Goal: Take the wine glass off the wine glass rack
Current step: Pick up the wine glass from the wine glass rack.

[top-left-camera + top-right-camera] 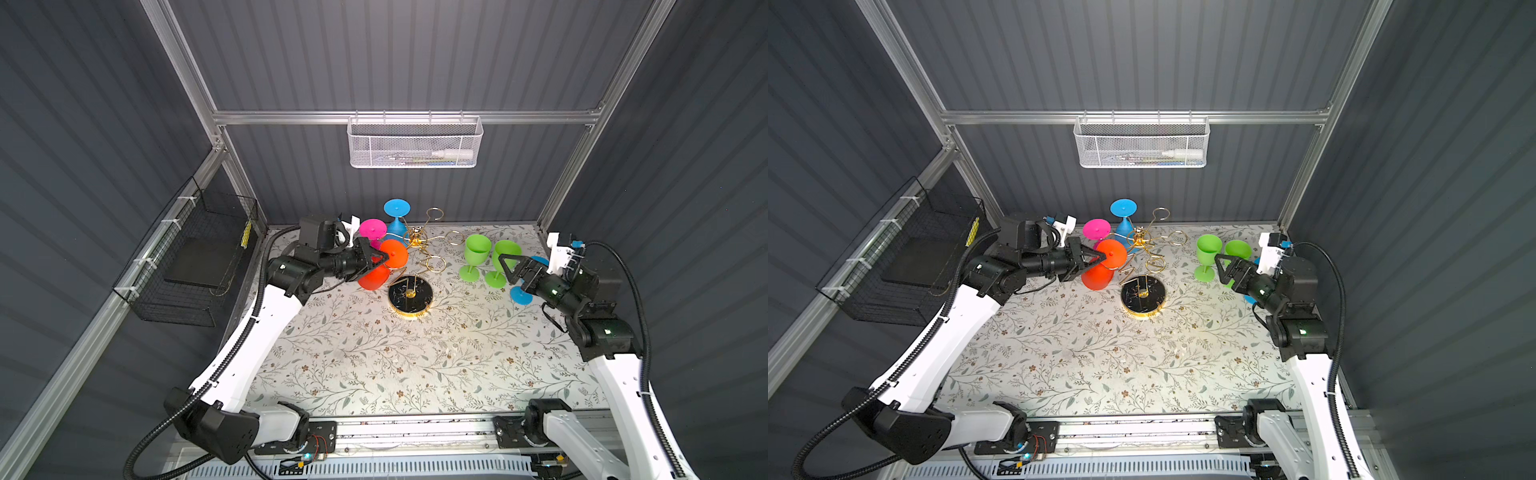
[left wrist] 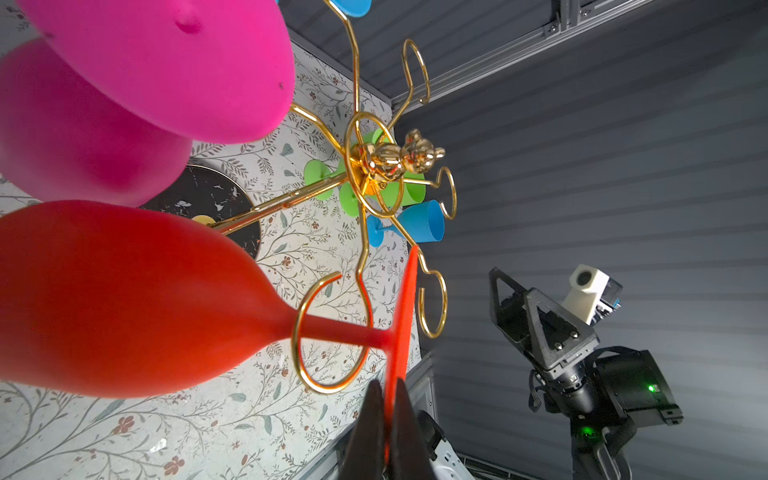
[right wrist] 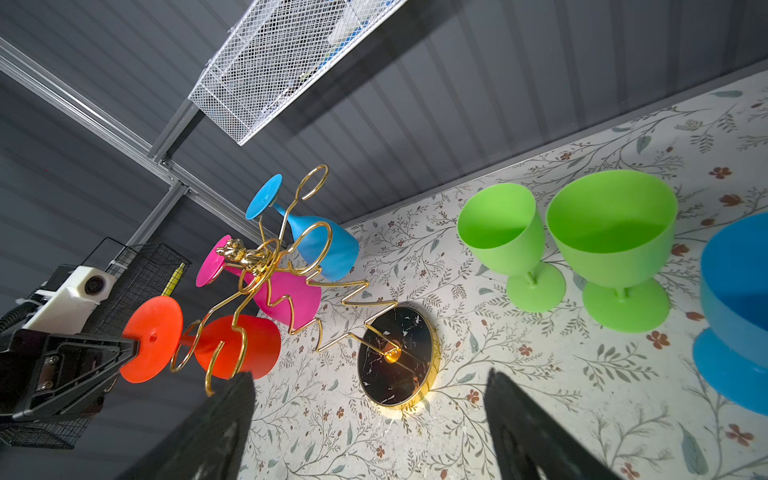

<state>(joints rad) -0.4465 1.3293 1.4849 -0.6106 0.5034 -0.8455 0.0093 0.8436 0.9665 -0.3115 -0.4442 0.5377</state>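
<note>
An orange-red wine glass (image 1: 372, 279) hangs upside down on the gold wine glass rack (image 1: 416, 238), its stem (image 2: 332, 330) still inside a ring-ended arm (image 2: 296, 332). My left gripper (image 2: 388, 386) is shut on the edge of the glass's flat foot (image 2: 405, 307); both top views show the same grip (image 1: 384, 258) (image 1: 1102, 258). A pink glass (image 1: 372, 229) and a blue glass (image 1: 397, 208) also hang on the rack. The rack's black gold-rimmed base (image 1: 410, 296) stands mid-table. My right gripper (image 3: 370, 374) is open and empty, over the table right of the rack (image 1: 509, 266).
Two green glasses (image 1: 476, 253) (image 1: 505, 255) stand upright on the floral table right of the rack, with a blue one (image 1: 521, 295) partly behind my right gripper. A white mesh basket (image 1: 413, 143) hangs on the back wall. A black wire basket (image 1: 195, 266) hangs on the left wall.
</note>
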